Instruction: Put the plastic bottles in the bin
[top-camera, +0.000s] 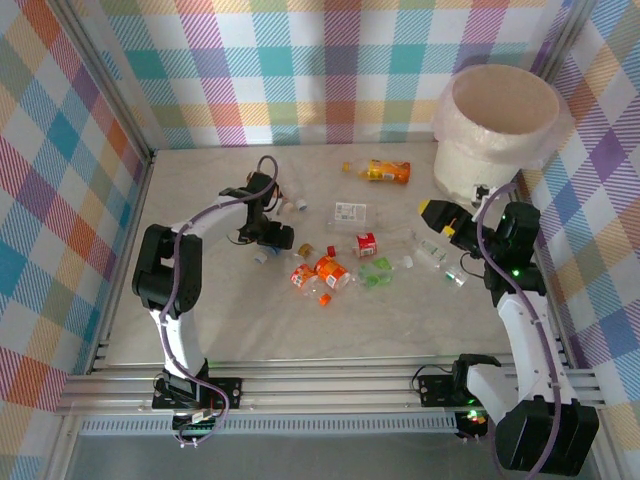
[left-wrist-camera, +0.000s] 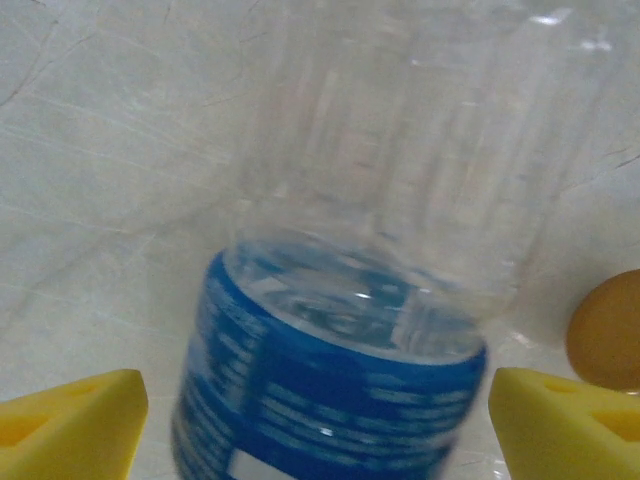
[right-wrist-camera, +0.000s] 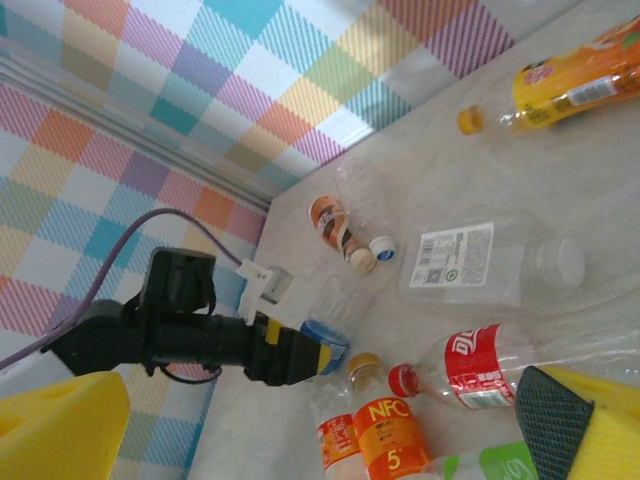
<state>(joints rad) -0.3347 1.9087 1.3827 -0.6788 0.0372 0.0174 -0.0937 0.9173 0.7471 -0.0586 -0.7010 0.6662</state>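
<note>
A clear plastic bottle with a blue label (left-wrist-camera: 330, 380) lies on the table between the yellow fingers of my left gripper (left-wrist-camera: 320, 425). The right finger (left-wrist-camera: 560, 420) is almost against it, and a narrow gap remains at the left finger. From the right wrist, the same bottle (right-wrist-camera: 328, 338) sits at the left gripper's tip (right-wrist-camera: 305, 355). My left gripper (top-camera: 272, 237) is at the table's left middle. My right gripper (top-camera: 433, 212) hovers open and empty just in front of the bin (top-camera: 500, 125), which stands at the far right.
Scattered bottles: an orange one (top-camera: 385, 171) at the back, a flat clear one with a white label (top-camera: 350, 211), a red-labelled one (top-camera: 366, 244), orange-labelled ones (top-camera: 330, 270), a green-labelled one (top-camera: 377, 270), and clear ones (top-camera: 432, 250) near the right arm. Capped bottles (top-camera: 293, 206) lie by the left gripper.
</note>
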